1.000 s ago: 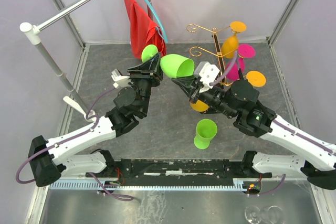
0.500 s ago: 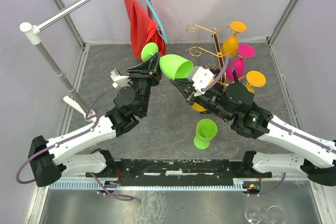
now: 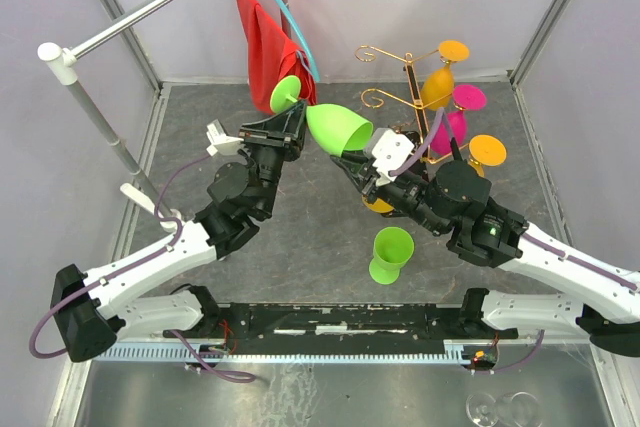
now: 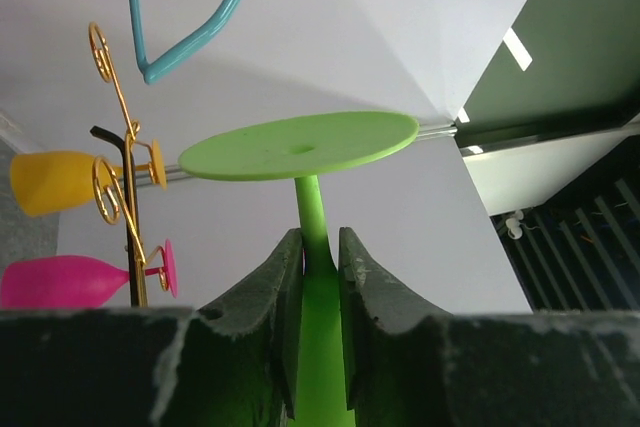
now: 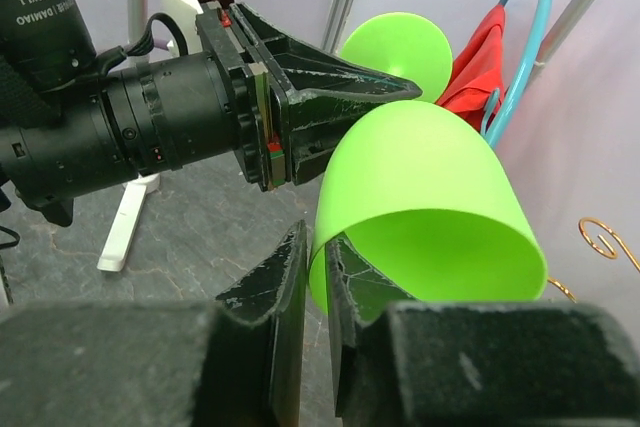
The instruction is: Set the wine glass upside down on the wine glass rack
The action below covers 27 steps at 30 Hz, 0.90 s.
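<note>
Two arms rise from the near edge of the grey counter (image 3: 190,147) and meet in the air above its middle, a little toward the far edge. The left arm (image 3: 160,259) comes from the near left corner and the right arm (image 3: 560,257) from the near right corner.

At the far edge a blue hanger (image 3: 300,42) with red cloth (image 3: 262,47) hangs from a pole. The wine glass rack (image 3: 411,97) stands near the far right corner, gold and thin, with orange glasses (image 3: 437,87) and a pink glass (image 3: 455,125) hanging on it upside down.

Between the two arms is the green wine glass (image 3: 338,128). It touches neither the counter nor the rack and lies almost sideways just to the left of the rack, its foot toward the far left and its open mouth toward the near right.

The left end effector (image 4: 320,242) is clenched on the stem just under the foot, with one finger on each side. The right end effector (image 5: 318,247) has the rim of the bowl between its fingers, one outside and one inside, but I cannot tell if they press the wall or are released.

A second green glass (image 3: 390,252) stands upright near the middle of the near edge
</note>
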Each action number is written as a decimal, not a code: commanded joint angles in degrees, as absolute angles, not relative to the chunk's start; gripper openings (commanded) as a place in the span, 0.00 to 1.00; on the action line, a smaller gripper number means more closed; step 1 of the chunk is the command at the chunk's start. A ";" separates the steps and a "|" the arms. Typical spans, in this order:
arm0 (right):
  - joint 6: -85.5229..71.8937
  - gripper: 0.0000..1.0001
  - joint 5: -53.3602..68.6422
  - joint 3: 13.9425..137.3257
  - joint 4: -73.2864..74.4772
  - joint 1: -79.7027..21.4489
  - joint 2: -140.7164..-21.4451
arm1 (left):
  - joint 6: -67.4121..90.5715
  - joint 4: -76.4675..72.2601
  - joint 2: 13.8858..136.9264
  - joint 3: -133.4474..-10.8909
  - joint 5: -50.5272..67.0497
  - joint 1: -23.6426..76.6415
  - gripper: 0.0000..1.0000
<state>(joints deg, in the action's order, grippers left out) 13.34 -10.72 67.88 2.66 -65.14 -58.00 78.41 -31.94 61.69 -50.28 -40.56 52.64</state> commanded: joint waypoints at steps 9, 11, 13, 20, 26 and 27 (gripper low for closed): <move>12.13 0.35 -12.22 67.51 2.53 -65.56 -55.55 | 73.10 -36.12 60.61 -48.42 -39.74 49.61 0.03; 12.13 0.40 -13.00 67.80 4.13 -65.56 -55.00 | 69.90 -36.72 60.19 -48.72 -39.16 49.04 0.03; 12.13 0.44 -14.99 67.75 5.82 -65.56 -53.80 | 62.78 -36.05 59.16 -49.53 -38.31 48.28 0.03; 10.65 0.56 -25.26 71.97 15.55 -65.57 -51.80 | 32.51 -32.68 54.53 -50.08 -35.33 47.54 0.03; 6.98 0.72 -31.17 76.84 23.13 -65.57 -51.97 | 12.31 -30.94 55.78 -48.13 -31.08 47.55 0.03; 6.34 0.75 -32.18 77.62 24.37 -65.57 -51.95 | 9.22 -30.86 56.72 -48.01 -29.70 47.54 0.03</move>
<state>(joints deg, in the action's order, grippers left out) 9.65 -26.20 73.08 19.31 -65.25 -52.56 29.95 -31.62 54.41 -48.10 -34.85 47.70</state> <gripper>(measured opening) 0.703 0.214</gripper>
